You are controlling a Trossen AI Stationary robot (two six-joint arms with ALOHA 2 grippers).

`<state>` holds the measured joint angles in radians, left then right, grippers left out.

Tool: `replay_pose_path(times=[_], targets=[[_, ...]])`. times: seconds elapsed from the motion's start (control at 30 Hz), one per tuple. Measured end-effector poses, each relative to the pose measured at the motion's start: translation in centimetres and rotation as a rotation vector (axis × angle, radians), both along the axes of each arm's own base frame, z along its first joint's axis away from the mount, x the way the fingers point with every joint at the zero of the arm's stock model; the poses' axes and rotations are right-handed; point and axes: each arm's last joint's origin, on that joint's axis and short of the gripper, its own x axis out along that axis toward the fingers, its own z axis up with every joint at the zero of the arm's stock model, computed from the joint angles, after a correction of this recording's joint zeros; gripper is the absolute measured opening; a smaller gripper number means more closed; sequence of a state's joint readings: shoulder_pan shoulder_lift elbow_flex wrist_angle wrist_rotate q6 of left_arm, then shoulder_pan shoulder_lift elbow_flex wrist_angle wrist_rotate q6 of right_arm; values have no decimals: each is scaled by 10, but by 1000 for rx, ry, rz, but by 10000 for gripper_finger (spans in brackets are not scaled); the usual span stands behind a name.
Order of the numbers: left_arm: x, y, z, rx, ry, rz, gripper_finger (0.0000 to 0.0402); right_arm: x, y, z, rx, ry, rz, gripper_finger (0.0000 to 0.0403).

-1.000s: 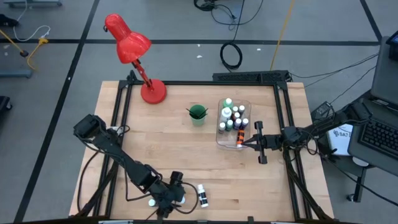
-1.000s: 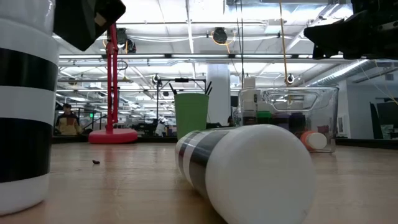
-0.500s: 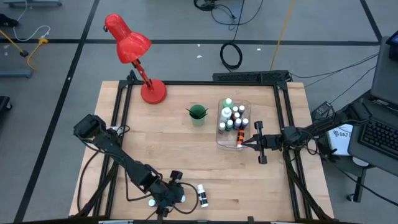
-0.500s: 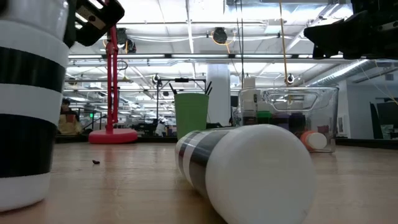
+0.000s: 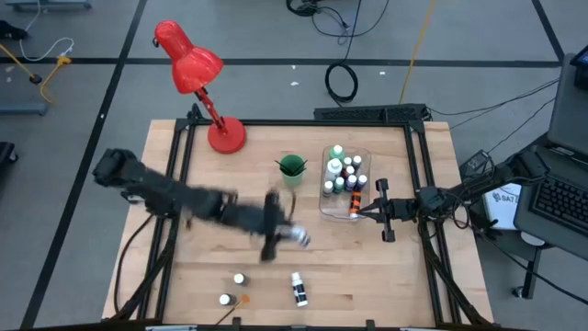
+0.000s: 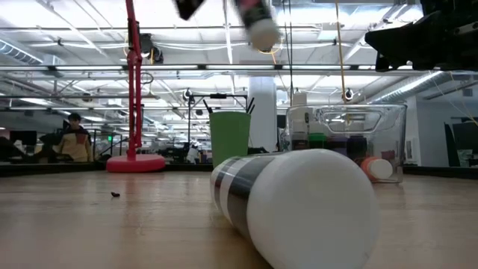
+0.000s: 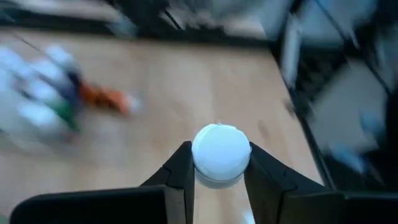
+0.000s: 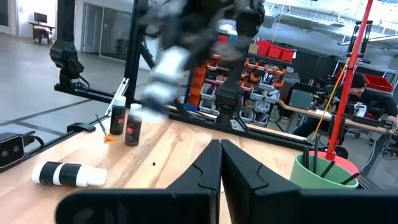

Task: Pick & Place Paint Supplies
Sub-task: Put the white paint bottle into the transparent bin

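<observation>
— While the left gripper (image 5: 292,233) hangs over the middle of the table (image 5: 386,276), what does it have?

— A tall white bottle (image 7: 221,153), pinched between its fingers (image 7: 180,171), which are closed partway onto the body with the bottom pointing out ahead. I judge it is held that way to drop into the clear bin (image 5: 342,184) by the far right edge.

— What is left on the wood?

— Another tall banded bottle (image 5: 299,288) lies on its side near the front edge, with two tiny bottles (image 5: 231,289) and a brush (image 5: 241,299) towards the front left corner.

— And the right gripper (image 5: 365,211)?

— Fully closed and empty, beside the bin's front right corner, likely waiting clear of the drop. The green cup (image 5: 292,169) stands left of the bin.
</observation>
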<state>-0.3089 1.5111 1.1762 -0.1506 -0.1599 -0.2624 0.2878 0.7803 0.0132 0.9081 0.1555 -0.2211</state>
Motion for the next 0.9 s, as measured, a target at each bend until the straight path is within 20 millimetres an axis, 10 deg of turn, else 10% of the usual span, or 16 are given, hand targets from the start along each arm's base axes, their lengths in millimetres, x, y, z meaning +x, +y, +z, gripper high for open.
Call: replay_pose_path(times=[0.33,0.57,0.9], targets=[[86,91,8,113,-114,59,91,-1,0,5,2,-47,-6,4],[140,99,-30,125,-30,70,91,-2,0,7,1,-71,0,4],[159,108,-65,207,83,221,91,-2,0,8,-18,-82,-3,4]])
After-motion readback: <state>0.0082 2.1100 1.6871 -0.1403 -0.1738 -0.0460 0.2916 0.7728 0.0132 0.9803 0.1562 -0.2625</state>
